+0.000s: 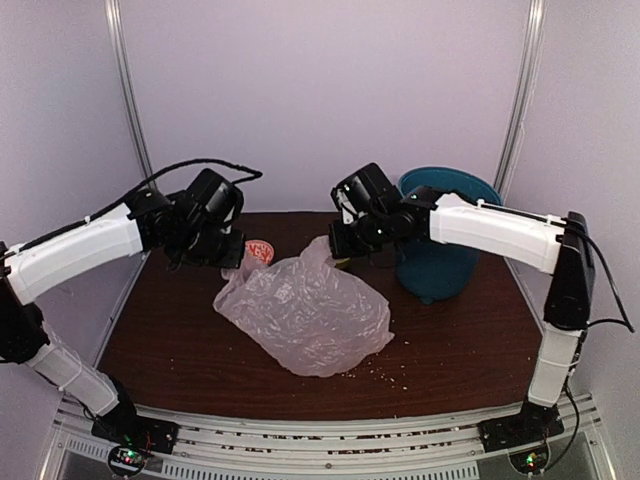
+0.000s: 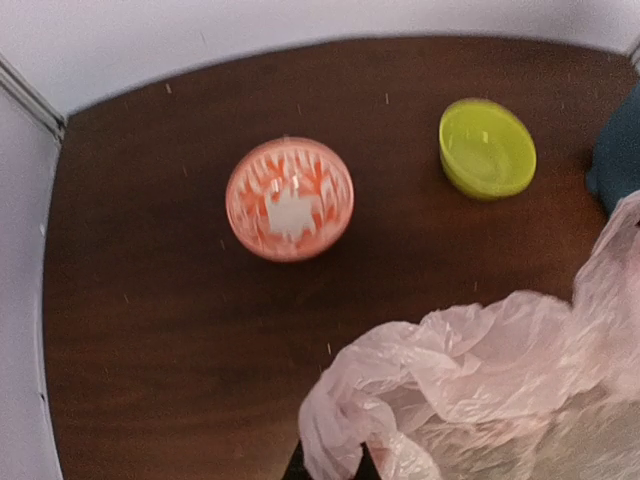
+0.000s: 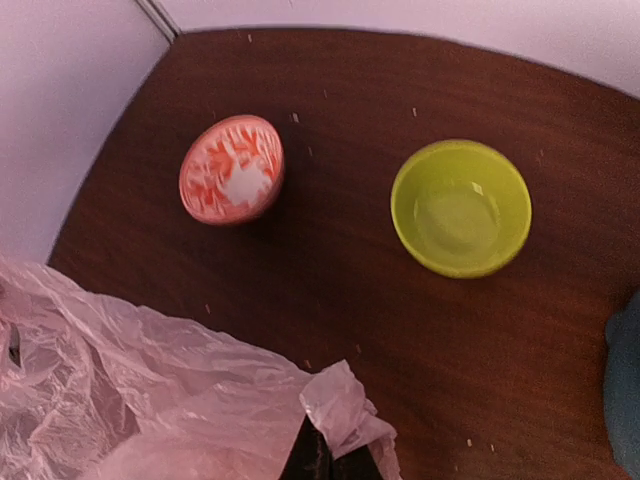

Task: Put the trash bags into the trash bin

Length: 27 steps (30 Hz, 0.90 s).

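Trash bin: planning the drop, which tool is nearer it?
Right. The right tool hangs just left of the trash bin; the left tool is beyond the trash bag, by the orange bowl.

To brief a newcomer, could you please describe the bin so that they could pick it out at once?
Look at the dark brown table, then its far right side, beyond the pink bag and partly behind the right arm. The bin stands there: a teal-blue round bucket, much taller than the lime-green bowl and the orange-and-white bowl nearby.
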Tool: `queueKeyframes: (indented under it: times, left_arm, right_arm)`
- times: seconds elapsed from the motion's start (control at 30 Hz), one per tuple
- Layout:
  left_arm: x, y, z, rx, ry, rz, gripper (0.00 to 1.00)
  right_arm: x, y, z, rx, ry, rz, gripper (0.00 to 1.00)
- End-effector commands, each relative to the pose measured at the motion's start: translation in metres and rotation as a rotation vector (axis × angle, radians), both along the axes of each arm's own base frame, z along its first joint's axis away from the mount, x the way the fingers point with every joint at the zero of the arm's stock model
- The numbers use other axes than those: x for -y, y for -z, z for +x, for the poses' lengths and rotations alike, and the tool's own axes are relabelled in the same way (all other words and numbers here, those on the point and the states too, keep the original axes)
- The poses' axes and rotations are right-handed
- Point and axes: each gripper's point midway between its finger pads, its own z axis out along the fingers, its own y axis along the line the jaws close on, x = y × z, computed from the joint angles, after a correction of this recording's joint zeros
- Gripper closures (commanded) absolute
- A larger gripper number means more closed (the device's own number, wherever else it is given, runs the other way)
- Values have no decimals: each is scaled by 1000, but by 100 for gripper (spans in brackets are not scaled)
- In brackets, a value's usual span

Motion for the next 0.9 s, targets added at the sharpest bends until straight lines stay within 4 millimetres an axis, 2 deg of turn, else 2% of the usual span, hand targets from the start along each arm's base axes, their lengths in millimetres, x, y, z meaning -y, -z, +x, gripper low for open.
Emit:
queueKeyframes:
  times: [0.0,0.07,0.13,0.2,0.23,0.27,0.3,0.33,0.37,0.4,0.43,0.5,0.53,0.57,0.6,0.63,0.67,0.7,0.73,0.8,0.87]
  left_arm:
    - [-13,-156,59,359,-33,-18,100]
    - [-16,-249,55,541,-21,-120,100]
    - [-22,-340,29,751,45,-279,100]
    - [-32,-413,-12,991,153,-406,100]
    - [-46,-438,-34,1111,166,-441,100]
    - [-58,-443,-45,1176,151,-446,100]
    - [-66,-439,-49,1206,129,-433,100]
    - [-68,-421,-46,1185,125,-381,100]
    - [-61,-386,-35,1111,141,-300,100]
    - [-51,-340,-23,1000,172,-217,100]
    - [-38,-278,-12,860,216,-142,100]
    - [-25,-146,-14,555,280,-95,100]
    - [-22,-86,-27,400,299,-121,100]
    - [-19,-51,-49,297,309,-190,100]
    - [-14,-23,-70,218,319,-246,100]
    - [-13,-13,-89,183,309,-312,100]
    - [-12,-14,-105,180,300,-368,100]
    - [-13,-18,-116,186,284,-417,100]
    - [-17,-25,-122,199,269,-445,100]
    - [-25,-36,-125,212,250,-451,100]
    - [-28,-46,-124,224,248,-417,100]
  right_arm:
    - [-26,-157,21,231,-54,166,100]
    - [-28,-254,4,448,-85,253,100]
    - [-20,-337,-37,671,-126,321,100]
    - [-12,-383,-82,849,-172,349,100]
    - [-9,-390,-99,903,-180,348,100]
    - [-2,-391,-112,946,-175,342,100]
    - [6,-381,-116,964,-152,329,100]
    - [10,-355,-111,956,-114,289,100]
    - [15,-324,-102,932,-75,232,100]
    - [18,-285,-91,893,-44,148,100]
    - [19,-238,-80,830,-26,53,100]
    - [19,-128,-69,634,-67,-142,100]
    - [18,-76,-73,514,-107,-201,100]
    - [16,-36,-85,395,-159,-226,100]
    - [14,-6,-103,291,-206,-214,100]
    - [11,8,-122,226,-239,-178,100]
    - [11,15,-151,188,-288,-126,100]
    - [8,9,-172,179,-329,-52,100]
    - [6,-4,-193,173,-370,35,100]
    - [7,-32,-222,164,-434,173,100]
    - [17,-65,-231,191,-429,249,100]
